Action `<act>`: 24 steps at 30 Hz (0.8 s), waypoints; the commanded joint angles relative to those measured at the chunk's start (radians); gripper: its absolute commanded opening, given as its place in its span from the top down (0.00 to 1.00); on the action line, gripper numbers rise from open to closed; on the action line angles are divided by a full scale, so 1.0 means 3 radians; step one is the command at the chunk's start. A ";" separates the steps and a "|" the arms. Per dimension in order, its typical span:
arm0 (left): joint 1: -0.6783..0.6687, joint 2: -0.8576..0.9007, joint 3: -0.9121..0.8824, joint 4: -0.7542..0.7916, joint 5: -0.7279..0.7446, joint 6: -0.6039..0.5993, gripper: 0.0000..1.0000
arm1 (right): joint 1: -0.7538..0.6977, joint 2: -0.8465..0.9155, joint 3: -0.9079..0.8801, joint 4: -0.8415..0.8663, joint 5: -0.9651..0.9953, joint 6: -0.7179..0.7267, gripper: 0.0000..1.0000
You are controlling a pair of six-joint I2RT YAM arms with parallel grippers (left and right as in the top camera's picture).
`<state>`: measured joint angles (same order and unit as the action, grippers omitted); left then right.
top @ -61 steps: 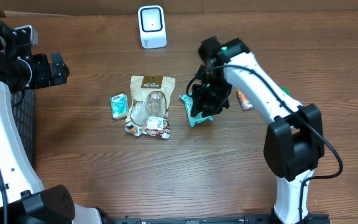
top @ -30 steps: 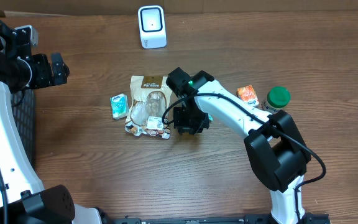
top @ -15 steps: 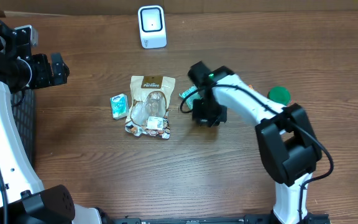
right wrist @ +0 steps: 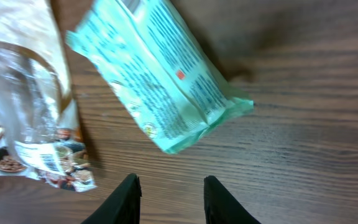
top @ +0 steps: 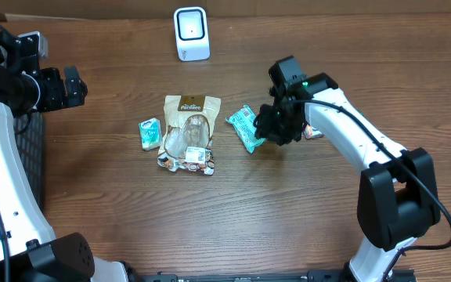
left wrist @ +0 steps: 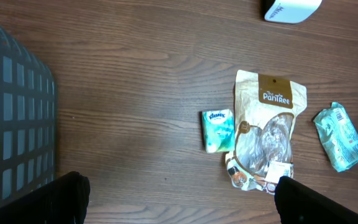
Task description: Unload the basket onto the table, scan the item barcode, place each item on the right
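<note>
At the far left a dark mesh basket (left wrist: 14, 118) stands beside the left gripper (top: 72, 84), which hangs above the table with its jaws spread wide and nothing between them; its wrist view shows the two fingers (left wrist: 72, 188) at opposite bottom corners. All the goods lie well off to this gripper's right. Nearest to it is a small tissue pack (top: 149, 133), flat on the wood, and just beyond that a tan snack bag (top: 189, 127) with a clear window (its printed end points away from the robot, its label end toward it); the two lie just beside each other, and whether they touch is hard to tell from above. The white scanner (top: 192, 33) stands upright at the table's far edge, well apart from both grippers and farther from the robot than the bag. Next comes the teal packet (top: 245, 128), lying flat and askew on the table between the snack bag and the right gripper (top: 279, 125). In the right wrist view the packet (right wrist: 160, 87) rests just ahead of the fingertips, not between them. The right gripper's jaws stand only narrowly apart, with bare wood showing in the gap, so it holds nothing. Just to its right an orange packet (top: 312, 131) peeks out from under the arm.
</note>
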<state>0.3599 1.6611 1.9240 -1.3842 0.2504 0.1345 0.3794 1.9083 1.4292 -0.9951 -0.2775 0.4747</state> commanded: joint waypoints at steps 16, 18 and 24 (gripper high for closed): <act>-0.0023 0.0011 0.0028 0.0003 0.0017 0.0051 0.01 | -0.0004 0.0003 -0.0127 -0.0008 -0.0233 -0.0144 0.75; -0.0023 0.0011 0.0028 0.0003 0.0017 0.0051 0.01 | -0.0038 -0.0083 -0.0052 -0.0075 -0.0320 -0.0200 0.75; -0.0023 0.0011 0.0028 0.0003 0.0017 0.0051 0.00 | -0.0206 -0.0490 0.0181 -0.0310 -0.0354 -0.0291 0.74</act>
<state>0.3599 1.6611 1.9240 -1.3842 0.2508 0.1345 0.3489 1.8778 1.4200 -1.0805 -0.3637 0.4194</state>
